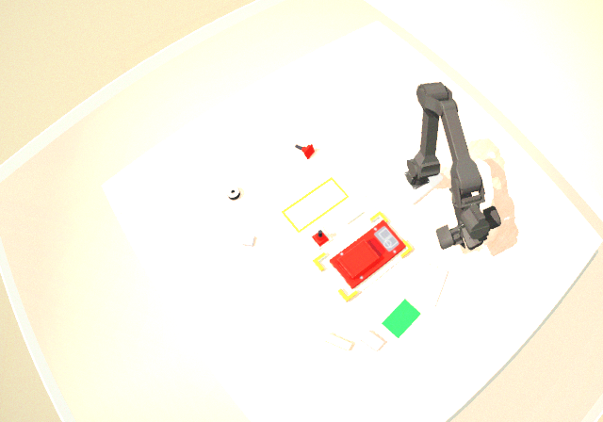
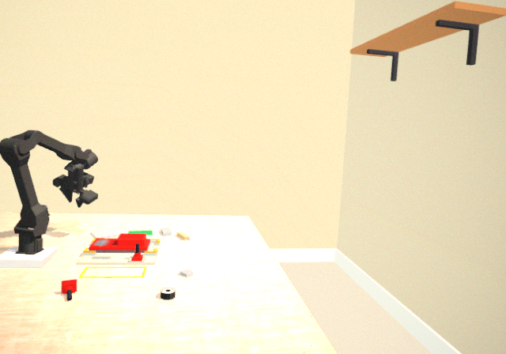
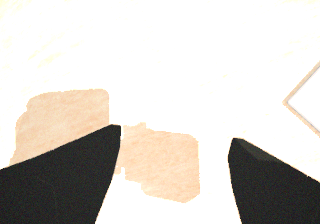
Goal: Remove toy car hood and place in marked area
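The red toy car (image 1: 346,277) (image 2: 147,246) rests between yellow corner brackets. A raised red block (image 1: 358,259) (image 2: 133,239) sits on one end, and a grey detailed panel (image 1: 386,238) (image 2: 101,242) shows at the end nearer the arm. I cannot tell for certain which part is the hood. The marked area, a yellow outline (image 1: 323,213) (image 2: 110,276), lies beside the car with nothing visible inside. My gripper (image 2: 74,203) (image 3: 175,141) is part open, empty, pointing down high above the table on the arm's base side, away from the car. Its fingertips are hidden in the top view.
A red piece with a black knob (image 1: 319,238) (image 2: 137,256) stands between car and outline; another (image 1: 308,151) (image 2: 69,286) lies tipped beyond the outline. A black-and-white ring (image 1: 234,193) (image 2: 167,293), a green rectangle (image 1: 400,317) (image 2: 140,232) and several pale blocks lie around.
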Controlling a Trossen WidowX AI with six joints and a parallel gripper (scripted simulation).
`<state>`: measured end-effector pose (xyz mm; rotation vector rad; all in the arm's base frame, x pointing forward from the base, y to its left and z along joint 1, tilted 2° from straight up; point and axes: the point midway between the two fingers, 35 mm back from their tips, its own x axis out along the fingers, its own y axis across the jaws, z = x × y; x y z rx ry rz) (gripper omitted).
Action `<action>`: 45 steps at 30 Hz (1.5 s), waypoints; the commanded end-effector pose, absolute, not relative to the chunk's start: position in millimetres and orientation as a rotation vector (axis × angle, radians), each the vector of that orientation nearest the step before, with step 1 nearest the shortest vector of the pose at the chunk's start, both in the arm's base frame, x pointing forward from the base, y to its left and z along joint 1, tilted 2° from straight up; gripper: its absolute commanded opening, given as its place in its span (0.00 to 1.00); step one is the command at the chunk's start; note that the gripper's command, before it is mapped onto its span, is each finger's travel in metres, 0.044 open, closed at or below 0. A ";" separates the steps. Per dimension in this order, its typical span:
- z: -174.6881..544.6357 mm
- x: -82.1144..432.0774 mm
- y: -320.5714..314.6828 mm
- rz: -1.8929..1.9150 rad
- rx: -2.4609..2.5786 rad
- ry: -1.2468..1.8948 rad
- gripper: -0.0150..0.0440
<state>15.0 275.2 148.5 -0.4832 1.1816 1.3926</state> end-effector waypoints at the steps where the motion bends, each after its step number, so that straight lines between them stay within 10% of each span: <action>1: 148.5 16.1 275.3 1.388 -0.482 1.183 0.67; 9: 145.7 97.6 272.2 1.068 -0.410 1.272 1.00; 26: 135.9 293.2 153.6 0.216 -0.118 1.518 1.00; 45: 125.5 299.2 147.5 0.186 -0.105 1.526 1.00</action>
